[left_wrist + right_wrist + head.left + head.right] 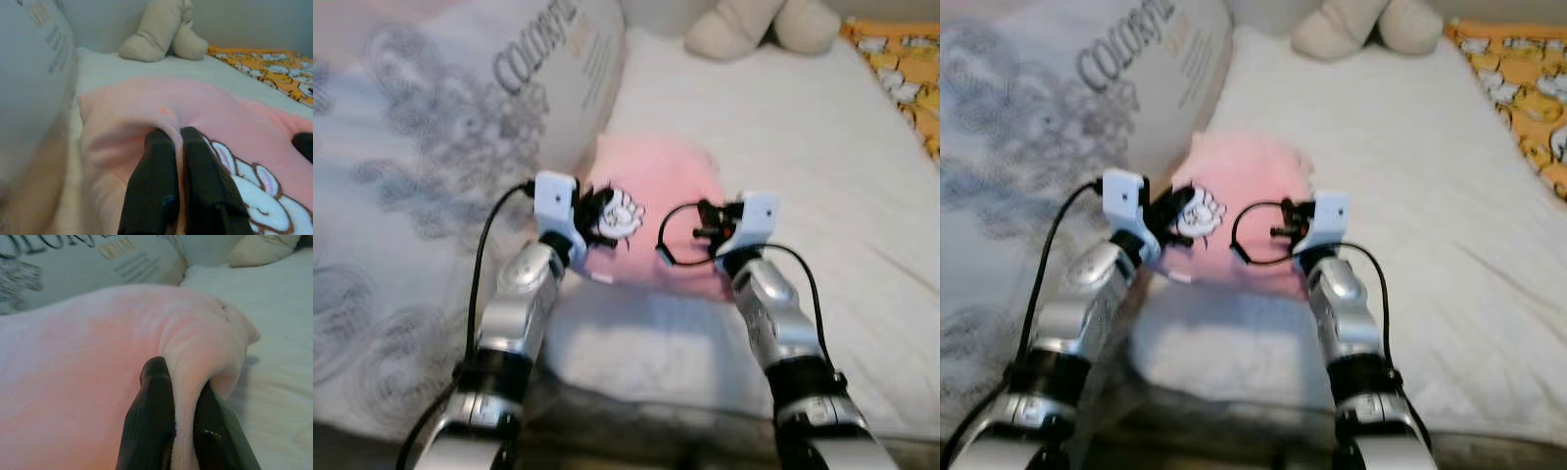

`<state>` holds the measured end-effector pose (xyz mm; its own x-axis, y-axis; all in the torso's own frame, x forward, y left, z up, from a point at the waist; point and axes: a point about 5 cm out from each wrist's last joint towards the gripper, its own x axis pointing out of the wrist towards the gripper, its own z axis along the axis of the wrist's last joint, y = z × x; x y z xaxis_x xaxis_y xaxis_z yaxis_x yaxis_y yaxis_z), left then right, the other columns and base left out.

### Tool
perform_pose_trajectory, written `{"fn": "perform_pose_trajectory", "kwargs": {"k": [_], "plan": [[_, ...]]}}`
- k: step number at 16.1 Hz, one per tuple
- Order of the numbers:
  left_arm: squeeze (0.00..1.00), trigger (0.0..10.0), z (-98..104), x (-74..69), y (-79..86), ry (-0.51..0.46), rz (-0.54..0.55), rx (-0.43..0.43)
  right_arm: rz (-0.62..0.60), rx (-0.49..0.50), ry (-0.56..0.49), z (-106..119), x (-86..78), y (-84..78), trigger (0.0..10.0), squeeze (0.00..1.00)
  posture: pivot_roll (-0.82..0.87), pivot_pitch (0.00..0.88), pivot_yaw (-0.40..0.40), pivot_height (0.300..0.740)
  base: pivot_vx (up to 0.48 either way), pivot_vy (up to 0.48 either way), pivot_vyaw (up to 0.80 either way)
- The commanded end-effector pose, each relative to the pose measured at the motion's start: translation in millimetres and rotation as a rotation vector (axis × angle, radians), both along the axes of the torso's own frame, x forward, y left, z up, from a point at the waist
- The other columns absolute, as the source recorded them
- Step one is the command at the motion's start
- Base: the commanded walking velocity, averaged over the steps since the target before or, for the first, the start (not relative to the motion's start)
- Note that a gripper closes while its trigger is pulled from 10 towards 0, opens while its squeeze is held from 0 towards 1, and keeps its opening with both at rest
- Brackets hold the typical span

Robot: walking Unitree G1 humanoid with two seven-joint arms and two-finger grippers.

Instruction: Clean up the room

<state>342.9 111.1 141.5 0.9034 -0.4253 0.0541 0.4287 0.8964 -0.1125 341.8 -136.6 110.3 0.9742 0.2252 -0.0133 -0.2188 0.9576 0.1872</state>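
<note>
Pincers clamp the pink pillow (656, 196) from both sides above the white bed (783, 127), likely for tidying. Left pincer (177, 142) pinches a fold by the rabbit print (254, 181). Right pincer (183, 382) grips the opposite edge.

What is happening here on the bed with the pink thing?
The robot holds a pink pillow with both arms over the white bed. The left tool is shut on a fold of its fabric next to the rabbit print, and the right tool pinches a fold on the other side. A large grey patterned pillow lies on the robot's left, and a beige plush toy sits further back.
</note>
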Motion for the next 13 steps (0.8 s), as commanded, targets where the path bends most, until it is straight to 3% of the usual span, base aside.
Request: {"fn": "perform_pose_trajectory", "kwargs": {"k": [1, 4, 13], "plan": [[0.00, 0.0, 12.5, 7.5, 26.8, -0.046, 0.091, -0.005, -0.063, 0.017, -0.016, 3.8, 2.3, -15.1, 0.0, 0.00, -0.05, 0.000, 0.060, 0.740, 0.000, 0.000, 0.00], [0.00, 0.0, 18.2, 23.3, 42.2, -0.032, 0.122, 0.026, -0.044, 0.016, -0.013, 7.9, 9.6, -13.3, 0.0, 0.00, -0.04, 0.000, 0.058, 0.740, 0.000, 0.000, 0.00], [0.00, 0.0, 26.0, 54.1, 37.3, 0.021, 0.171, 0.054, -0.068, -0.076, 0.008, 18.0, 33.7, -28.6, 0.0, 0.00, -0.05, 0.000, 0.062, 0.740, 0.000, 0.000, 0.00]]}}
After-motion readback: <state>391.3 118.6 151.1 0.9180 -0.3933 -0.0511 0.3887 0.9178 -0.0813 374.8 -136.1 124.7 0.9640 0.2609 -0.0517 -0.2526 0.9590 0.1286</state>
